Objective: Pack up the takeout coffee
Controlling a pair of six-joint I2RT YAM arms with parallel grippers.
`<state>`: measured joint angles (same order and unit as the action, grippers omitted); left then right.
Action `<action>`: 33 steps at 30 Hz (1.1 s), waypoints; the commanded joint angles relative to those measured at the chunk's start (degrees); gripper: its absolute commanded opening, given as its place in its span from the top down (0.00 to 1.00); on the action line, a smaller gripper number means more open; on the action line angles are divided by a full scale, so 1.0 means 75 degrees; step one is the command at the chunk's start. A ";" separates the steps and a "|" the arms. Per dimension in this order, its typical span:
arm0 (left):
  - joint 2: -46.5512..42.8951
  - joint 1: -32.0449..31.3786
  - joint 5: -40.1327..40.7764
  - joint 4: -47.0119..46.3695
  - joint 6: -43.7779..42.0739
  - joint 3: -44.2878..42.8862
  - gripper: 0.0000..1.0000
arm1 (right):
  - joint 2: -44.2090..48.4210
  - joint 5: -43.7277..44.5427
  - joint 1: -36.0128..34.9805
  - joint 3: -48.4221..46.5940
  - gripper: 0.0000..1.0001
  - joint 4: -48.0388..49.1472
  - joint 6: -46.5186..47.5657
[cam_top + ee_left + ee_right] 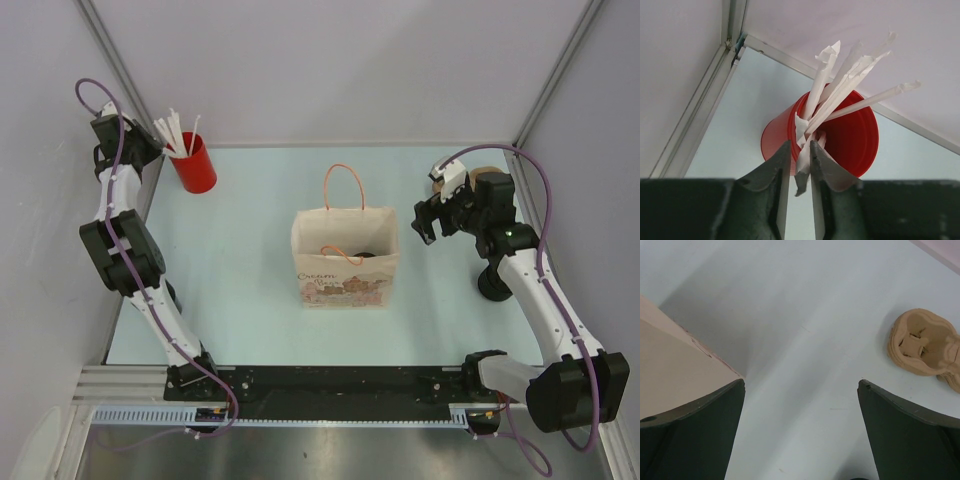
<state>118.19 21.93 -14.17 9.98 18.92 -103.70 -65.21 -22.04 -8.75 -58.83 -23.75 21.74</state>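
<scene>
**Straw pick at the red cup, coffee apparently bagged already**

At the near lip of the red cup [840, 145], left fingers [799, 145] standing narrow on either side of one wrapped straw [802, 167]; firm pinch or mere bracket, cannot tell. Pinch low on the wrapper, then lift along the straw's own lean, so as not to drag its neighbours or tip the cup. Little room there: enclosure walls and the corner of the surface [765, 100] just beyond and left of those fingers, open ground only to their right. Across the way, right fingers [801, 382] spread wide and holding nothing, paper bag [670, 355] just to their left, moulded-pulp cup carrier [922, 342] ahead and to their right, well apart. Likely spot of the takeout coffee [362, 254]: the dark shape low inside the bag, mostly hidden.
</scene>
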 commanded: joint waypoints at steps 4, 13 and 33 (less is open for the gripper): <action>-0.0477 0.0005 -0.0020 0.0005 -0.0190 -0.0341 0.86 | 0.0011 -0.0002 0.0054 0.0004 0.01 0.0108 0.0113; -0.0793 0.0017 -0.0184 0.0181 -0.0179 -0.0341 1.00 | 0.0023 -0.0049 0.0066 0.0004 0.01 0.0096 0.0113; -0.1380 -0.0065 -0.1098 0.0369 0.0115 -0.0154 0.69 | 0.0128 -0.0272 0.0230 0.0004 0.01 0.0061 0.0067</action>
<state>110.63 21.91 -19.42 12.91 18.52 -103.92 -65.25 -23.05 -7.38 -58.83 -23.79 21.74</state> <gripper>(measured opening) 0.309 0.993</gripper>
